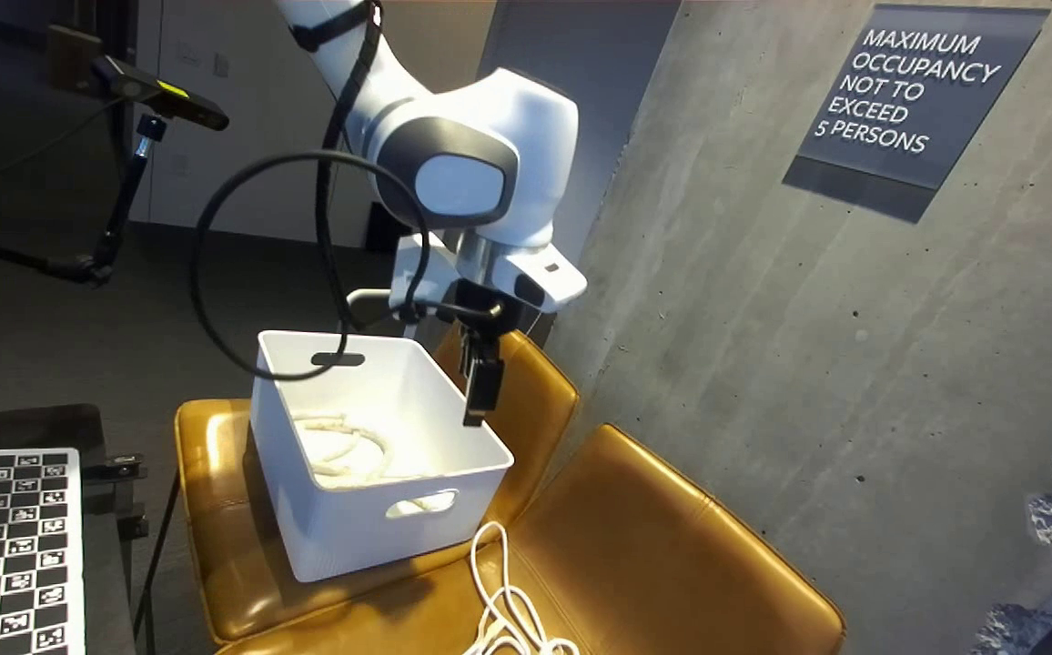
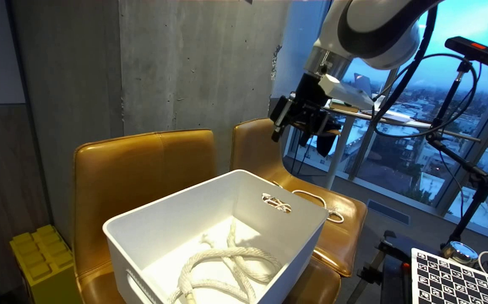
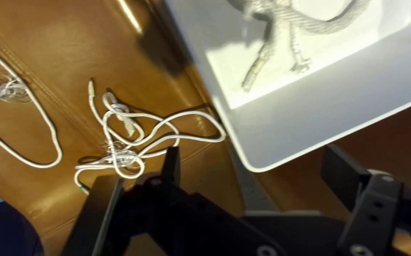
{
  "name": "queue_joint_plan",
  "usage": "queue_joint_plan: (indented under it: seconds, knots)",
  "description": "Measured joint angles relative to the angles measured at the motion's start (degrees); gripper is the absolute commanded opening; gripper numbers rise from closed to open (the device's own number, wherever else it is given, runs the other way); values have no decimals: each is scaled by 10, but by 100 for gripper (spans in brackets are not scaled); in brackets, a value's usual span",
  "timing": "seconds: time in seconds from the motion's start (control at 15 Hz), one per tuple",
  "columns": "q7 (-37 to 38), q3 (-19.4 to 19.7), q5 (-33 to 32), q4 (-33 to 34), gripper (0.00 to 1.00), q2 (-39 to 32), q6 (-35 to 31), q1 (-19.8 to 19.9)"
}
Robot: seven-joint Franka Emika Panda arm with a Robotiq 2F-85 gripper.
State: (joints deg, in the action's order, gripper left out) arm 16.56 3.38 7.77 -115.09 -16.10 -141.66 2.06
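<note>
My gripper (image 3: 251, 158) stands wide open in the wrist view, with nothing between its fingers. Beyond them lies the near corner of a white plastic bin (image 3: 319, 110); in both exterior views the gripper (image 1: 480, 400) (image 2: 299, 143) hangs above the chairs, near the bin (image 1: 380, 537) (image 2: 185, 207). A thick off-white rope (image 2: 227, 252) lies coiled on the bin's floor. Outside, a thin white cord (image 3: 123, 158) rests tangled on a brown chair seat, left of the bin in the wrist view. A looped white cord (image 3: 54, 137) lies farther left; whether the two join I cannot tell.
Two brown leather chairs (image 1: 672, 537) (image 2: 142, 177) stand side by side against a concrete wall (image 1: 763, 300). The bin sits on a chair seat. A checkered board (image 1: 7, 546), a camera on a stand (image 2: 476, 50) and a yellow block (image 2: 43, 261) are around. A black cable loops from the arm.
</note>
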Motion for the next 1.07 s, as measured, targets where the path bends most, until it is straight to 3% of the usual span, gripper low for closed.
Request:
queue_joint_plan:
  seconds: [0.53,1.07]
  knots:
    - [-97,43,4,22,100,-135,-79,104]
    - [-107,69,3,37,100,-230,-113,144]
